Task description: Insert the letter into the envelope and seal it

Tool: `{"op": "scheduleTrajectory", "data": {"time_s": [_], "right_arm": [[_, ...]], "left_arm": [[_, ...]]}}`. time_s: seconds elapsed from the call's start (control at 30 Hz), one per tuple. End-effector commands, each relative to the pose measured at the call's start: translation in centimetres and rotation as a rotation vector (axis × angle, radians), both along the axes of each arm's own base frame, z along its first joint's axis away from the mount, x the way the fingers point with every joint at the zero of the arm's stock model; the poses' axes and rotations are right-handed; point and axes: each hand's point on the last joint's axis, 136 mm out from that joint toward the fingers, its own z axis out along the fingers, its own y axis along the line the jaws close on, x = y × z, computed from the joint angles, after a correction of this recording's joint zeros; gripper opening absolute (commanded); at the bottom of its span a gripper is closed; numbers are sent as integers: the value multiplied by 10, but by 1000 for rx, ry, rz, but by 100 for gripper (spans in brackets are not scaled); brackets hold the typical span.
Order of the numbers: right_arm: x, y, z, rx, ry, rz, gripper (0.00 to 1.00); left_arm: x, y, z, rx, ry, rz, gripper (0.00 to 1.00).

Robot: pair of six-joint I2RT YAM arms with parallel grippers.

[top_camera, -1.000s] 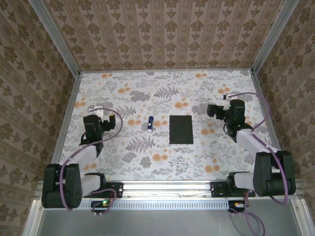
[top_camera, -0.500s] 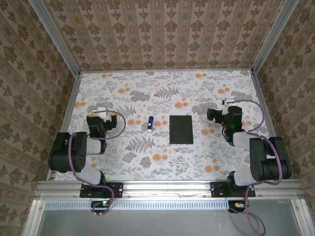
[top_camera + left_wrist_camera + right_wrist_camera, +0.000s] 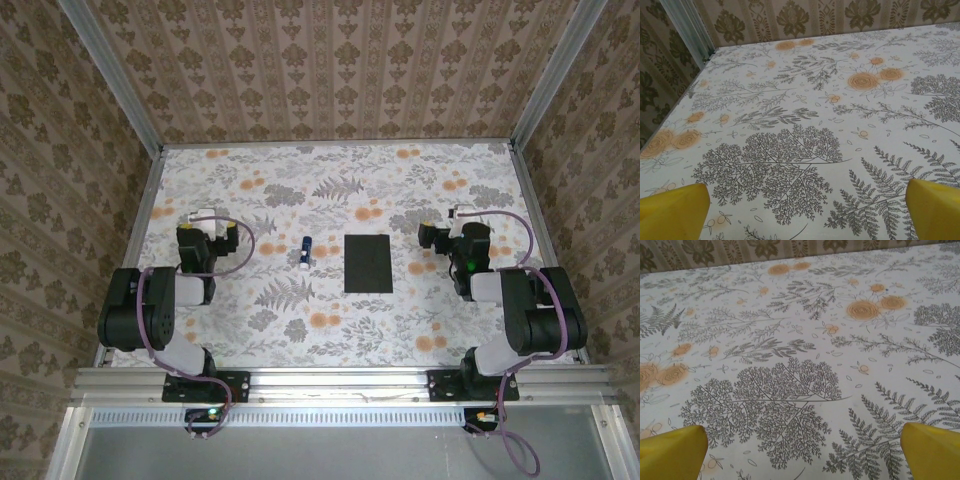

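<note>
Patterned wallpaper closes in three sides, and a flowered cloth covers the tabletop point(image 3: 330, 330). At the left of the overhead view the left arm sits folded. Its wrist view shows the left pincer point(image 3: 802, 215) spread wide and holding nothing, with one yellow fingertip point(image 3: 672, 212) in each lower corner and bare cloth between them. Just left of centre lies a small white-and-blue tube point(image 3: 306, 251). Near it to the right, but apart from it, the black envelope point(image 3: 368, 263) lies flat in the middle of the frame, its long side running up and down. At the right, the right pincer point(image 3: 802, 455) is also gaping and empty above the cloth.

The envelope looks like thin paper, so I judge it light, bendy and easy to crease. Pressed flat against the cloth, it gives little to grab. A free edge or corner seems the best hold, perhaps with the other pincer pinning it so it cannot slide.

I cannot tell where the letter lies. The envelope is so dark that its flap, and whether it is open or shut, cannot be made out. From above, the fingers of both pincers are too small to see clearly.
</note>
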Motion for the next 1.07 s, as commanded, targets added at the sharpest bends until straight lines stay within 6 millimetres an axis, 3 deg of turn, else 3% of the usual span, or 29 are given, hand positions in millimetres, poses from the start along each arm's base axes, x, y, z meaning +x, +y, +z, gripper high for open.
{"op": "scheduleTrajectory", "data": {"time_s": [0.0,1.03], "right_arm": [[5,0,12,-19,-64,12,100],[8,6,11,-66,-43,10,100]], "left_arm": [[4,0,2,-10,9,-19,100],[4,1,2,-6,10,-15,100]]}}
